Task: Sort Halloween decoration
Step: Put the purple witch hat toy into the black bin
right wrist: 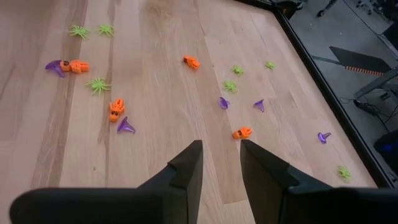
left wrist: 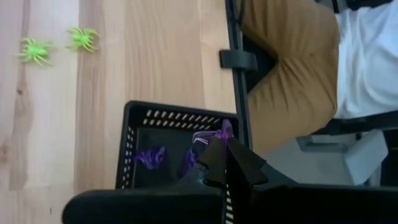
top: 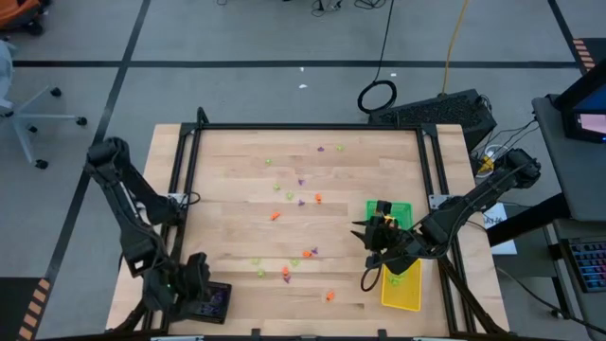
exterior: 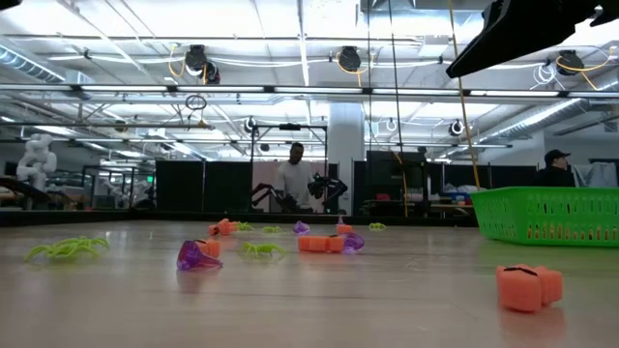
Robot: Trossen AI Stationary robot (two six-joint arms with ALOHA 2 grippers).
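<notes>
Trinkets [right wrist: 116, 109] in orange, purple and lime lie scattered across the wooden counter [top: 237, 237]. The left end effector [left wrist: 227, 158] hangs clenched over a black tray [left wrist: 134, 118] holding purple pieces, perhaps pinching one. The right end effector [right wrist: 219, 163], fingers parted and holding nothing, hovers beside green tray [top: 402, 210] and yellow tray [top: 405, 289].

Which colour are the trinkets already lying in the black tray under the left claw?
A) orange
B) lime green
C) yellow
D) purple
D: the left wrist view shows purple trinkets inside the black tray, just ahead of the shut left claw; the two lime green spiders lie outside it on the table.
</notes>
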